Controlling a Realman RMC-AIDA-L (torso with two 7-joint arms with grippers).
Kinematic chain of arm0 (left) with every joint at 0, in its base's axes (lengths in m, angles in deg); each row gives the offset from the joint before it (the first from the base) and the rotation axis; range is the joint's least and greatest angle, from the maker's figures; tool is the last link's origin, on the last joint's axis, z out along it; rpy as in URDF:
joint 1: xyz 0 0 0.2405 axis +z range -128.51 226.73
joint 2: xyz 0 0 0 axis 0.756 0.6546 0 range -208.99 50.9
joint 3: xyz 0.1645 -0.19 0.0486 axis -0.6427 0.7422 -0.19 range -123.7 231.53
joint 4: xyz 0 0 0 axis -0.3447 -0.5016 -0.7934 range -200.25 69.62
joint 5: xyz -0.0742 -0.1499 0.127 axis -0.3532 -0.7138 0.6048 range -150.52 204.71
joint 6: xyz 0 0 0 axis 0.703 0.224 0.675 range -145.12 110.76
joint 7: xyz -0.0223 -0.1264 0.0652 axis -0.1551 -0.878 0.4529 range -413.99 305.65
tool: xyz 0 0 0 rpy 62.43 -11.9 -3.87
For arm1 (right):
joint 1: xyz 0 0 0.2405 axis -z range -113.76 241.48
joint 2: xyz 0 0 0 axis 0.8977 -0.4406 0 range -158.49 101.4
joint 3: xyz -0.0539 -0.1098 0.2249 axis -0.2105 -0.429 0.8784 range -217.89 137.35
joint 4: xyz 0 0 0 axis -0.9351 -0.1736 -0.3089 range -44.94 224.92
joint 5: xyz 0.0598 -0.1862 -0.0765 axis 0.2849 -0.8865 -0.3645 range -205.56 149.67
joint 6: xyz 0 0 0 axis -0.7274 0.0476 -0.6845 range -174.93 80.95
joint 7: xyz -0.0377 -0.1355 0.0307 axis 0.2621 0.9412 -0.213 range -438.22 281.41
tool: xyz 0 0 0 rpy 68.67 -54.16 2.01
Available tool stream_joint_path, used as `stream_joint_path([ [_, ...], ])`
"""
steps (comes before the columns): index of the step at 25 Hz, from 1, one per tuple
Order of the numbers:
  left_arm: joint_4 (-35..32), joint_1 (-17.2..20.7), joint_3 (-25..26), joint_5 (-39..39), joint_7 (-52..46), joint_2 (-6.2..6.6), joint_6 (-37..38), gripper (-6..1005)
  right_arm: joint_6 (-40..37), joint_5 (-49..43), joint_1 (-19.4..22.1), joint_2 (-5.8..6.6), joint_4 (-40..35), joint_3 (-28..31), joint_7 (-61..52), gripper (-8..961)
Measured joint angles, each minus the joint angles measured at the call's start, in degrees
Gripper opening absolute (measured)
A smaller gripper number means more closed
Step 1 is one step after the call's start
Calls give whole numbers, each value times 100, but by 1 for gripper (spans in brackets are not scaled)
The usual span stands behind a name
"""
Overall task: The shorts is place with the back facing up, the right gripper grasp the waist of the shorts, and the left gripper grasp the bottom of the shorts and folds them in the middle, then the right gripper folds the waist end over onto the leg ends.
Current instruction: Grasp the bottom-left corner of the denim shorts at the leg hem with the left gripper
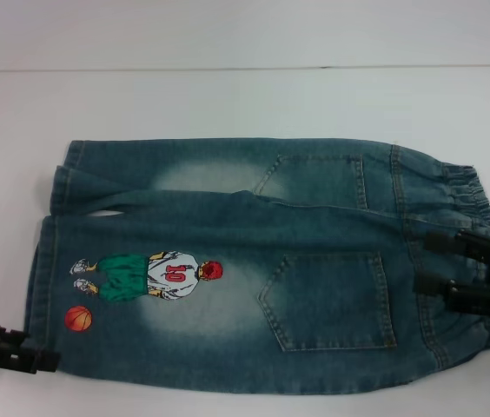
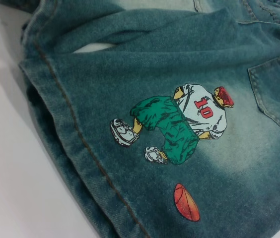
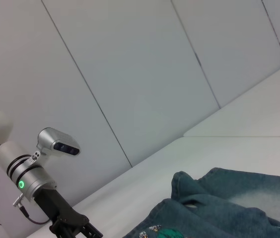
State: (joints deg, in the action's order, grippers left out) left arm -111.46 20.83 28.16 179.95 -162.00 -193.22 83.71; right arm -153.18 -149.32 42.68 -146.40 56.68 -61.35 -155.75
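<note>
The denim shorts (image 1: 254, 261) lie flat with the back pockets up, the elastic waist (image 1: 466, 195) to the right and the leg ends (image 1: 49, 226) to the left. A basketball-player print (image 2: 184, 121) shows on the near leg. My right gripper (image 1: 423, 262) is open, its two black fingers (image 1: 443, 243) spread over the near part of the waistband. My left gripper (image 1: 36, 358) sits at the near corner of the near leg's hem (image 2: 75, 144). The right wrist view shows the left arm (image 3: 35, 181) beyond the leg ends.
The shorts rest on a white table (image 1: 228, 95) with a white wall (image 1: 245, 30) behind it. An orange basketball print (image 1: 77, 319) lies close to the left gripper.
</note>
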Motion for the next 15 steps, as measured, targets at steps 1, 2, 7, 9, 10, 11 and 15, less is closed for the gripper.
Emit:
stream_joint_path([
  [1,0,0,0,0,0,0,-3,827,1,0,0,0,-2,2,0,891],
  [2,-1,1,0,-1,0,0,-8,826,1,0,0,0,-5,5,0,889],
  [7,-14,-4,20,2,-4,0,-45,820,3,0,-4,0,-9,15,0,884],
  [9,-16,-4,31,11,-25,0,-86,818,3,0,-7,0,-9,16,0,882],
  [10,-17,-4,37,14,-34,0,-103,817,3,0,-8,0,-9,17,0,881],
  [11,-17,-3,44,19,-47,0,-130,816,3,0,-8,0,-9,17,0,879],
  [15,-18,-1,59,20,-90,6,-172,759,3,0,-16,0,-9,17,0,875],
])
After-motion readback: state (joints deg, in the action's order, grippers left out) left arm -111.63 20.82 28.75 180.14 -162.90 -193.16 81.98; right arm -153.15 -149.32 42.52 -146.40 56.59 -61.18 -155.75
